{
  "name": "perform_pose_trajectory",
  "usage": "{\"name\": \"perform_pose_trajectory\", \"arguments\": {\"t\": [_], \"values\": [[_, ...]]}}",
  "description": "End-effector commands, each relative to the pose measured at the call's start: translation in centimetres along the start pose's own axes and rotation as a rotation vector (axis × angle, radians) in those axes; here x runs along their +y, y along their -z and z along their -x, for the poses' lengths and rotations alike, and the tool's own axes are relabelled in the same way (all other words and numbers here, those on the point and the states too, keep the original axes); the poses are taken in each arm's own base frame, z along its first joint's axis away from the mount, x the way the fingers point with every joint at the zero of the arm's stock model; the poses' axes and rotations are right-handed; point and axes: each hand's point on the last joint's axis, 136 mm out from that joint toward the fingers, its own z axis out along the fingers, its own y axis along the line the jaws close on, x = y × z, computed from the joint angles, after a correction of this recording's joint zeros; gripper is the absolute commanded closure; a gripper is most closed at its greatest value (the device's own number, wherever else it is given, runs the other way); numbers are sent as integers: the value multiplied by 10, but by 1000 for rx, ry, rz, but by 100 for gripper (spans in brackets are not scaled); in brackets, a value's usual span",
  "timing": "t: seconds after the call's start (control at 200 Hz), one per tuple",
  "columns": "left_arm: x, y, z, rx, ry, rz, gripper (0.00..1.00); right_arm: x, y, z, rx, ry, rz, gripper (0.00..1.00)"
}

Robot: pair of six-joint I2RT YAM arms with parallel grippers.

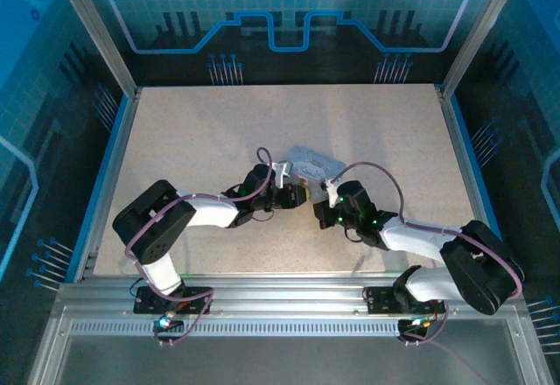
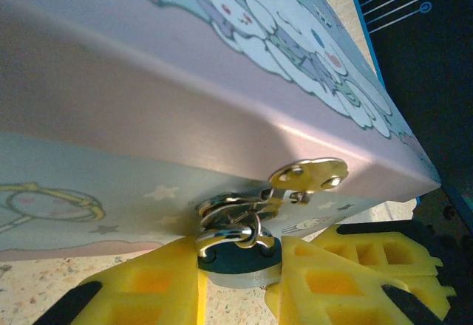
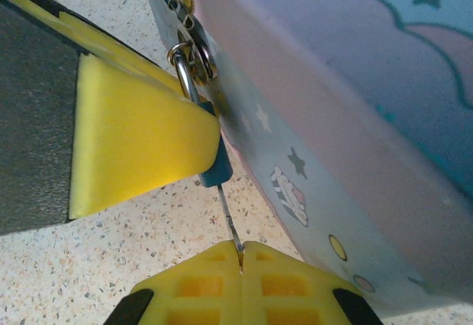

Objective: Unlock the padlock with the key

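The teal-blue padlock (image 2: 240, 267) hangs by its metal shackle (image 2: 235, 235) from the hasp of a pastel cartoon-printed box (image 2: 185, 96). My left gripper (image 2: 240, 284) is shut on the padlock body, a yellow finger on each side. In the right wrist view the padlock (image 3: 216, 167) shows beside a left finger (image 3: 140, 140), and the thin grey key (image 3: 228, 218) runs from its underside down into my right gripper (image 3: 242, 260), which is shut on the key. From above, both grippers (image 1: 297, 194) (image 1: 325, 206) meet at the near side of the box (image 1: 311, 159).
The box sits mid-table on a speckled beige tabletop (image 1: 219, 131). Metal frame posts (image 1: 96, 31) and blue walls close in the sides and back. A metal rail (image 1: 280, 302) runs along the near edge by the arm bases.
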Motion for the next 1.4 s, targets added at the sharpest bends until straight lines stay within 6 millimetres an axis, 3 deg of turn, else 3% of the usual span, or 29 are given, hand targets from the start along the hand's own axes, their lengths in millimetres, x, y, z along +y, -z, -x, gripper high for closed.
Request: {"name": "perform_pose_trajectory", "arguments": {"t": [0.0, 0.93, 1.396], "values": [[-28, 8, 15, -51, -34, -78, 74, 5, -1, 2, -25, -3, 14, 100], [-36, 10, 15, -51, -1, -91, 75, 13, -3, 24, -187, -54, 80, 100], [-42, 8, 14, -43, -7, -98, 75, 20, -3, 56, -298, -1, 99, 100]]}}
